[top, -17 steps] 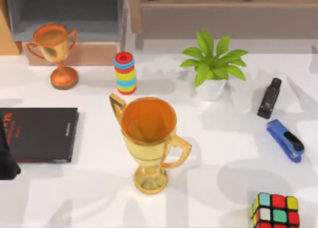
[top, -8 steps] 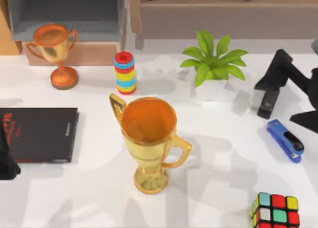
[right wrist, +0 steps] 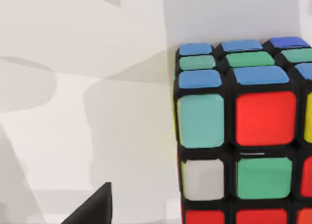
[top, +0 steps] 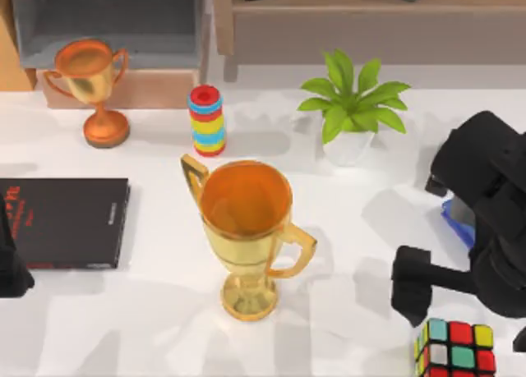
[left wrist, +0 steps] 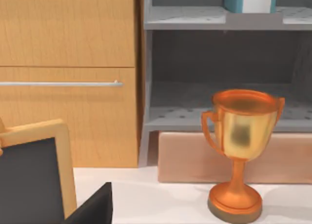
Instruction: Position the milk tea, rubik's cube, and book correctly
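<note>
Right end effector (top: 427, 299) above rubik's cube (top: 456, 348), apart

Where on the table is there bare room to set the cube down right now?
Bare white table lies in front of the black book, left of the large gold trophy. A smaller patch lies between that trophy and the potted plant. The right side is crowded: the right arm hangs above the rubik's cube, over the blue stapler.
</note>
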Action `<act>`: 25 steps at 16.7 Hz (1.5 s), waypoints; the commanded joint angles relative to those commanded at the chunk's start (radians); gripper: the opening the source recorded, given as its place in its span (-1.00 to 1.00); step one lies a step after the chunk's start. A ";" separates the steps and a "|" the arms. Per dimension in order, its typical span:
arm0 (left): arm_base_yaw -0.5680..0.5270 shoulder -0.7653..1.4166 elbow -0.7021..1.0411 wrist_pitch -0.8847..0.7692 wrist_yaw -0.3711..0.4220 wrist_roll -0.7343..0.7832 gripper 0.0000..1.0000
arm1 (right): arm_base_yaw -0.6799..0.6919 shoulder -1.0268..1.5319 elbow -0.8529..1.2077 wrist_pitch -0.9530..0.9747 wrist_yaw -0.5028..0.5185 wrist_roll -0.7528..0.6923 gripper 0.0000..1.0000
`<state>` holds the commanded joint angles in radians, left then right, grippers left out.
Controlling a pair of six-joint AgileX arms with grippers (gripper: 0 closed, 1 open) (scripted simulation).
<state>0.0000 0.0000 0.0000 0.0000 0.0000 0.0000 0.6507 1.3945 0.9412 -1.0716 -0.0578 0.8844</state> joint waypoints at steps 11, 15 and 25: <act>0.000 0.000 0.000 0.000 0.000 0.000 1.00 | 0.064 0.004 -0.007 -0.036 0.057 -0.023 1.00; 0.000 0.000 0.000 0.000 0.000 0.000 1.00 | 0.066 0.040 -0.092 0.086 0.058 -0.021 1.00; 0.000 0.000 0.000 0.000 0.000 0.000 1.00 | 0.069 0.072 -0.164 0.190 0.058 -0.018 0.70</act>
<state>0.0000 0.0000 0.0000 0.0000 0.0000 0.0000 0.7194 1.4660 0.7769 -0.8817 -0.0002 0.8662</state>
